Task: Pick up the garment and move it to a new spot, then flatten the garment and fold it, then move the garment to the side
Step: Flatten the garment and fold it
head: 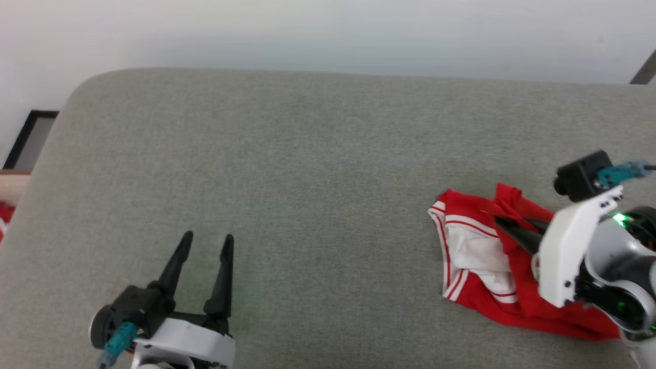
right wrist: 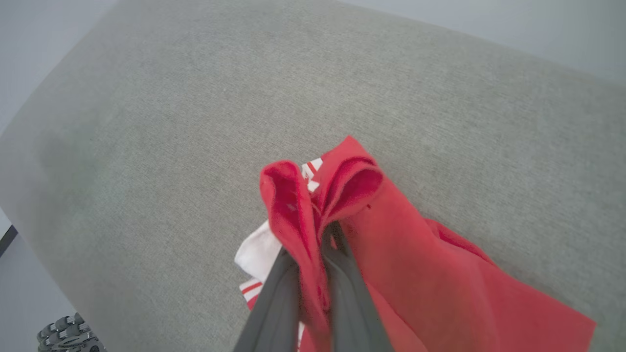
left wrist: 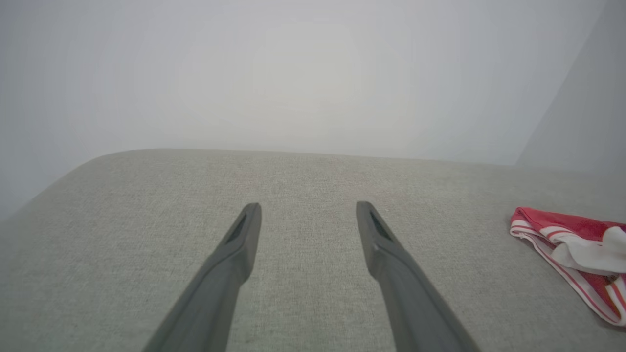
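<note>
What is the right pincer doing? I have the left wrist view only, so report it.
Observer: The right pincer is shut on a raised fold of the garment.
Operator: Report whether the garment is off the cushion.
Observer: Not wholly. Most of it lies crumpled on the cushion, under the right arm.
Operator: Name anything else red.
Observer: A red patch shows beyond the cushion's left edge, with too little in view to identify.

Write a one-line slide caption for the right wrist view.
Right hand shut on a fold of the red garment, the rest lying on the grey cushion.
</note>
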### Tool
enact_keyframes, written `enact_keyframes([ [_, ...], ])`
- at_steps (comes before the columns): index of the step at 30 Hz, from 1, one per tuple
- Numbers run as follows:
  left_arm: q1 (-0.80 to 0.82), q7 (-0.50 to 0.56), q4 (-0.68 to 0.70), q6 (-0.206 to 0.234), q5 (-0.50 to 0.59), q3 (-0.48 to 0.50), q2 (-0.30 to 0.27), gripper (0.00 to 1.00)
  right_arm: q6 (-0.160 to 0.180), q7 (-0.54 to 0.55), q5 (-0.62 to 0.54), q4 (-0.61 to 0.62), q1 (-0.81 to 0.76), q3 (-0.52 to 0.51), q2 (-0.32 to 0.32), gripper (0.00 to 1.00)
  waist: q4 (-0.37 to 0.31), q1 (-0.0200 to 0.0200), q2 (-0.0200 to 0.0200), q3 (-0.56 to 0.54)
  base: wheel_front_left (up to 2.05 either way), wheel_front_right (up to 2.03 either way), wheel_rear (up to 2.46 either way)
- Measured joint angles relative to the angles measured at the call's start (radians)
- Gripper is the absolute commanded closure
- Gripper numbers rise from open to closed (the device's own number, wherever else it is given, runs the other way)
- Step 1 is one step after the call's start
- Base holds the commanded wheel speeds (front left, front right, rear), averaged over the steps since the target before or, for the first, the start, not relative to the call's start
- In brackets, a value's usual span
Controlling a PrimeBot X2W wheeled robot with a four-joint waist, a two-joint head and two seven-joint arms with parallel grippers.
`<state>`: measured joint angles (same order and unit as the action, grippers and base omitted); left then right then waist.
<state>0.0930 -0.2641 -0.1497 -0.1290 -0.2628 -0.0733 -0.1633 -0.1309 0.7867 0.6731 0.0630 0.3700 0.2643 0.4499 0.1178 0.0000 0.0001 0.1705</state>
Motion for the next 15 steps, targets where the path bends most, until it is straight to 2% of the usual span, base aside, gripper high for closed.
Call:
enact_keyframes([
  [6,0.015,0.000,-0.001,0.000,-0.014,-0.019,0.003,0.00,0.000,-0.053,-0.063,-0.071,0.090,0.083,-0.015,1.00,0.035,0.0000,0.0000,0.025,0.00,0.00,0.00],
  [15,0.046,0.000,-0.016,0.000,-0.023,-0.034,0.018,0.00,0.000,-0.106,-0.058,-0.262,0.132,0.173,-0.030,1.00,0.077,0.0000,0.0000,0.067,0.00,0.00,0.00],
])
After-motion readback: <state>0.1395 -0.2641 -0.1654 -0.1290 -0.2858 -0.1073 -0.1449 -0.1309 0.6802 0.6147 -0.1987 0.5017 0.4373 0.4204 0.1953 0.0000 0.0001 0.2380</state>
